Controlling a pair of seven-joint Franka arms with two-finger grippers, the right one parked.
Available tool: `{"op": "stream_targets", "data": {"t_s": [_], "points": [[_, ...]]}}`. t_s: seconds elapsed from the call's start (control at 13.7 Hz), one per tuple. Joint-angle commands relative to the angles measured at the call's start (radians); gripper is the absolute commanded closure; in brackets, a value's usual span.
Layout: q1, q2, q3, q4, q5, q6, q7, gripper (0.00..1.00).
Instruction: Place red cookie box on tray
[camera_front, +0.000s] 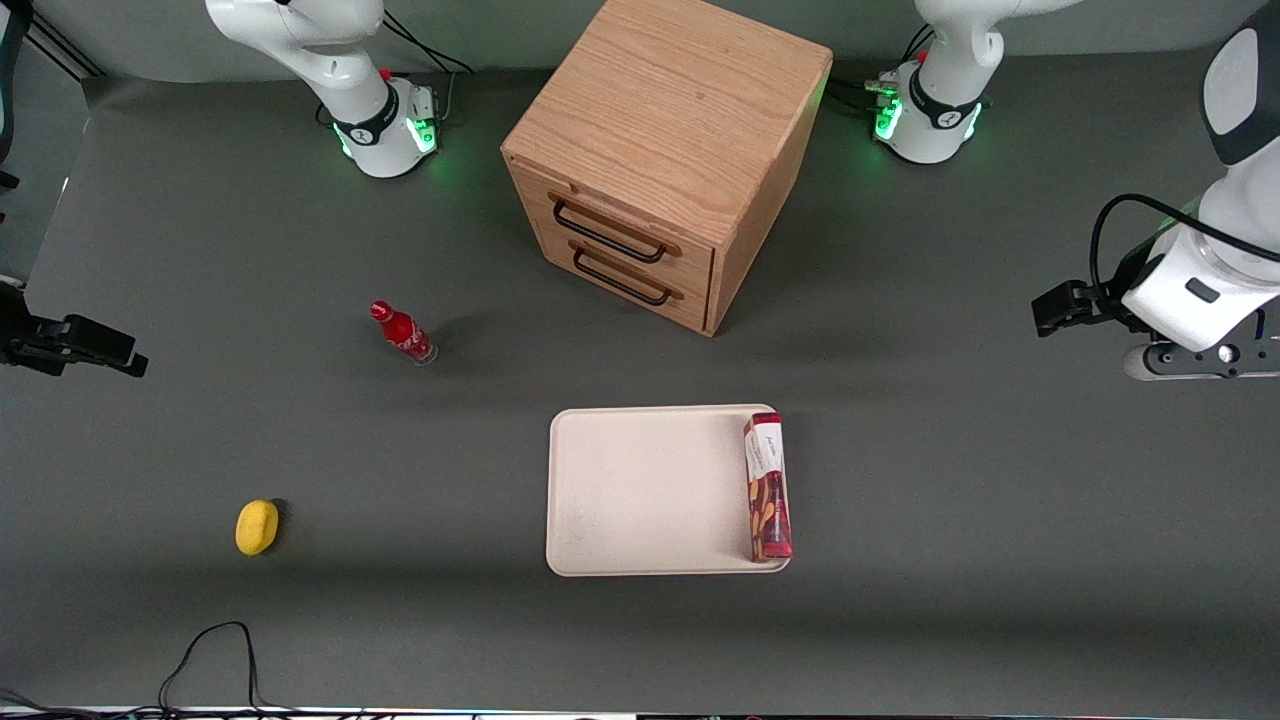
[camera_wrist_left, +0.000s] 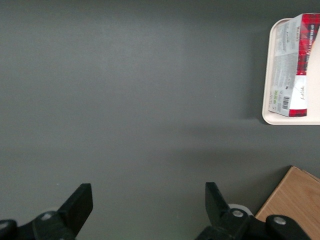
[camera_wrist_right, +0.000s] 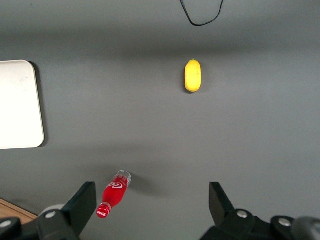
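Even, soft light falls from above on the grey desk (camera_front: 950, 480), without glare. The wooden cabinet (camera_front: 660, 150) casts a broad faint shadow beside itself; the red bottle (camera_front: 403, 332) and the yellow lemon (camera_front: 257, 526) cast small soft ones. Green lamps glow at the arm bases (camera_front: 385, 135). All views are sharp; the open fingers (camera_wrist_left: 80, 202) of the gripper (camera_wrist_left: 147, 202), above bare desk near the cabinet, look dark.

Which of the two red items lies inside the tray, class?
The red cookie box, lying along the tray edge; the red bottle lies on the table. The open claw hovers away.
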Motion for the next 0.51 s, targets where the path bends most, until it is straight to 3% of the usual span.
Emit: {"op": "stream_targets", "data": {"t_s": [0.0, 0.15, 0.37, 0.44], "points": [[0.044, -0.055, -0.001, -0.073, -0.018, 0.045, 0.023, 0.0], [0.045, -0.06, 0.039, -0.071, -0.027, 0.048, 0.069, 0.0], [-0.129, -0.062, 0.269, -0.051, -0.096, 0.046, 0.077, 0.0], [-0.138, -0.062, 0.266, -0.051, -0.091, 0.048, 0.085, 0.0]]}}
